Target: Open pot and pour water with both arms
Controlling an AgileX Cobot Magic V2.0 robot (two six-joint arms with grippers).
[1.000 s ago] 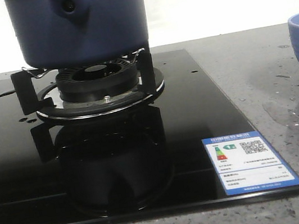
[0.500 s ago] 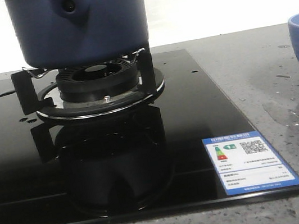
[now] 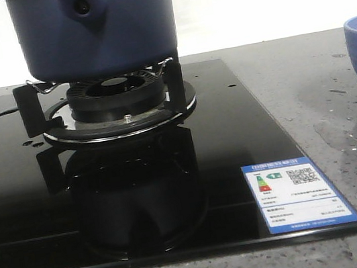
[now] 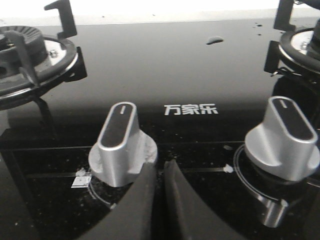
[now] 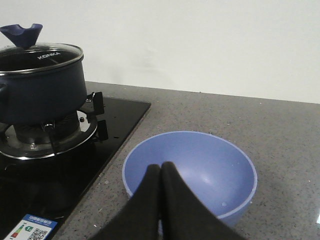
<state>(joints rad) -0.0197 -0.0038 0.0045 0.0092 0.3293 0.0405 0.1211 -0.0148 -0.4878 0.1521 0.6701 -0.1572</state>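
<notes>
Change: nothing has moved since the earlier frames.
Pot [image 3: 97,28]: lidded, on the burner [image 3: 118,101].
Bowl [image 5: 190,172]: on the counter beside the hob.
Left gripper [image 4: 159,172]: fingers pressed together, near a knob [image 4: 121,145].
Right gripper [image 5: 160,172]: fingers together, above the bowl.

This is a kitchen: a black glass gas hob [image 3: 171,176] is set into a speckled grey stone countertop [image 5: 225,115] against a plain white wall. The pot [image 3: 97,28] sits on a burner [image 3: 115,100], silver control knobs [image 4: 120,145] line the hob's near edge, and an energy-rating sticker [image 3: 298,191] marks its near right corner.
</notes>
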